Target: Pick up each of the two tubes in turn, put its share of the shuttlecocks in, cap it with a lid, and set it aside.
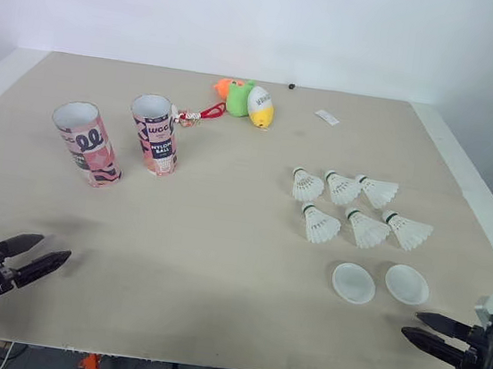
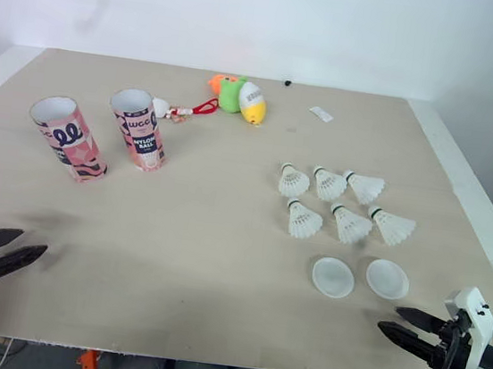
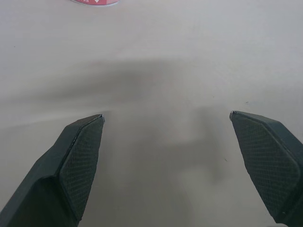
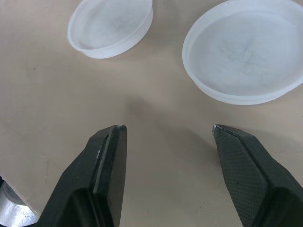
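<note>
Left gripper and right gripper both have their jaws spread, holding nothing. The nearer tube stands open-mouthed, well ahead of the left one. It is best taken mid-body, gently, with the mouth kept up for the shuttlecocks.

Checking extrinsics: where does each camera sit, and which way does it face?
Left eye: on head, facing forward and down over table; left hand, right hand at near edge.
Right eye: beside it, same scene.
Left wrist: along its open fingers at table and a tube's foot.
Right wrist: along its open fingers at two lids.
Shared: lids, in head and right wrist views.
</note>
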Controlling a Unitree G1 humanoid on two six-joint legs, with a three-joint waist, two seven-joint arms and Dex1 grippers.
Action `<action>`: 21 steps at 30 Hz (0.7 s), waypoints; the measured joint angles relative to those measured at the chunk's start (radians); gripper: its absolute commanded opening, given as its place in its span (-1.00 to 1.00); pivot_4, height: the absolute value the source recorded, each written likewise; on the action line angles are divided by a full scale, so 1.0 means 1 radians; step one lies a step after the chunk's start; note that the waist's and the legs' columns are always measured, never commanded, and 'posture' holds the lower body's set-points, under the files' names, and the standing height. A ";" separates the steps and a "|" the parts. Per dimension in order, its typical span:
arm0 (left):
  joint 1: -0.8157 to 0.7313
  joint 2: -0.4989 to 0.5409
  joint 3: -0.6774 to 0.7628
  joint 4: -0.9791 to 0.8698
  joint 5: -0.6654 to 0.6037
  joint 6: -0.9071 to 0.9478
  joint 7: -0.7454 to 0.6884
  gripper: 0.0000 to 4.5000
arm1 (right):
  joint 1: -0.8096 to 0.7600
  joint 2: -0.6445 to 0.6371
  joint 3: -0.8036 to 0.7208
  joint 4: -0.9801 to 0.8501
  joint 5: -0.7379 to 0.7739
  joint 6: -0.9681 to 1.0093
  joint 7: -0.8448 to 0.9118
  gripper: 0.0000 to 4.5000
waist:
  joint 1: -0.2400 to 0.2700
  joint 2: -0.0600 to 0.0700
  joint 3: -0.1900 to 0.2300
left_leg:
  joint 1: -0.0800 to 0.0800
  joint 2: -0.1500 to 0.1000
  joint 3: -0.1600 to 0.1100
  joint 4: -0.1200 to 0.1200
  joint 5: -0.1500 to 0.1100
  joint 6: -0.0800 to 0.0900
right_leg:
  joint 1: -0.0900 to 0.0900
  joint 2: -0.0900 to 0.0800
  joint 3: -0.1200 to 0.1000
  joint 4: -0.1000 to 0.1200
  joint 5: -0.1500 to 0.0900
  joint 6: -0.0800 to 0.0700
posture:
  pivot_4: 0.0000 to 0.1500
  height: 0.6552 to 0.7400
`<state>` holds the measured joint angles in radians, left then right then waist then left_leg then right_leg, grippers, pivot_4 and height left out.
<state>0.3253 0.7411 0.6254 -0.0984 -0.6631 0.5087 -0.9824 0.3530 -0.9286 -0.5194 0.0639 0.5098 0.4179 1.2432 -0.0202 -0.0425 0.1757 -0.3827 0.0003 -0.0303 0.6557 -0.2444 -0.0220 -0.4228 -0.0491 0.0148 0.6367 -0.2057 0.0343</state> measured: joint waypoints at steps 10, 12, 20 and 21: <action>-0.014 0.000 0.000 0.000 -0.016 0.024 0.019 0.96 | 0.000 0.000 0.000 0.000 0.005 0.003 0.000 0.39 | 0.000 0.000 0.000 | 0.000 0.000 0.000 0.000 0.000 0.000 | 0.000 0.000 0.000 0.000 0.000 0.000 | 1.00 0.82; -0.015 0.000 0.000 0.000 -0.017 0.024 0.023 0.96 | 0.000 0.000 0.000 0.000 0.005 0.003 -0.001 0.39 | 0.000 0.000 0.000 | 0.000 0.000 0.000 0.000 0.000 0.000 | 0.000 0.000 0.000 0.000 0.000 0.000 | 1.00 0.82; -0.017 -0.015 0.000 -0.029 -0.030 0.038 0.046 0.96 | -0.001 0.000 0.000 -0.004 0.006 0.003 -0.002 0.39 | 0.000 0.000 0.000 | 0.000 0.000 0.000 0.000 0.000 0.000 | 0.000 0.000 0.000 0.000 0.000 0.000 | 1.00 0.82; -0.019 -0.017 0.000 -0.035 -0.035 0.040 0.052 0.96 | -0.002 0.000 0.000 -0.006 0.006 0.003 -0.002 0.39 | 0.000 0.000 0.000 | 0.000 0.000 0.000 0.000 0.000 0.000 | 0.000 0.000 0.000 0.000 0.000 0.000 | 1.00 0.82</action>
<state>0.3066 0.7243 0.6254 -0.1335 -0.6978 0.5486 -0.9307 0.3510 -0.9283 -0.5193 0.0575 0.5162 0.4211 1.2410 -0.0201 -0.0424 0.1754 -0.3825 0.0007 -0.0300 0.6557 -0.2445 -0.0220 -0.4228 -0.0490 0.0149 0.6367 -0.2057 0.0342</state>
